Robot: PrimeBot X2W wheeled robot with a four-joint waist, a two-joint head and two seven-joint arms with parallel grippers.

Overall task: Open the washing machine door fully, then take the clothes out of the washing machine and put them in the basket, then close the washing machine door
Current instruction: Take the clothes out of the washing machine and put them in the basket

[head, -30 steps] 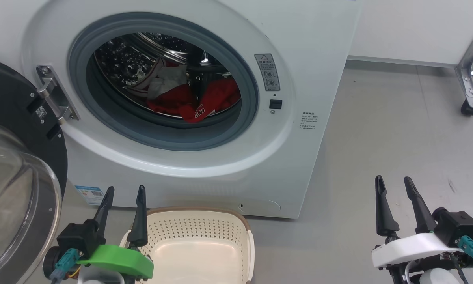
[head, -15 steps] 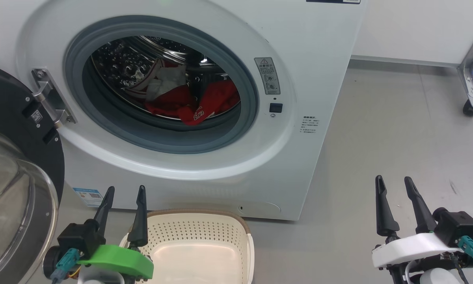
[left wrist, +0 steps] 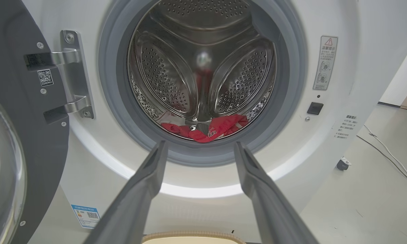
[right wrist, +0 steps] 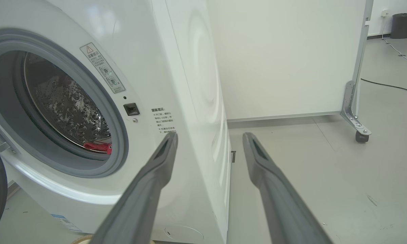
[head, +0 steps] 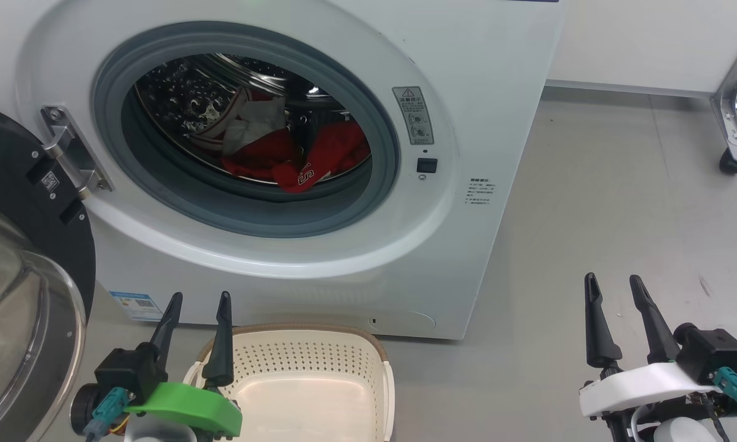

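The white washing machine (head: 479, 73) stands ahead with its round door (head: 18, 258) swung open to the left, glass bowl facing me. Red clothes (head: 295, 156) with white trim lie at the bottom of the steel drum, also visible as the clothes (left wrist: 210, 130) in the left wrist view and clothes (right wrist: 98, 146) in the right wrist view. The cream basket (head: 319, 344) sits on the floor below the drum mouth. My left gripper (head: 199, 301) is open beside the basket's left rim, empty. My right gripper (head: 611, 282) is open over the floor at the right, empty.
Grey floor stretches to the right of the machine. A wheeled metal leg (head: 729, 123) of a white partition (right wrist: 285, 57) stands at the far right. A cable (right wrist: 390, 86) crosses the floor, and a dark bin (right wrist: 402, 20) stands far back.
The head view has shifted slightly, so the machine sits a little further left in the picture. The left gripper has edged a little to the right. The right gripper holds still.
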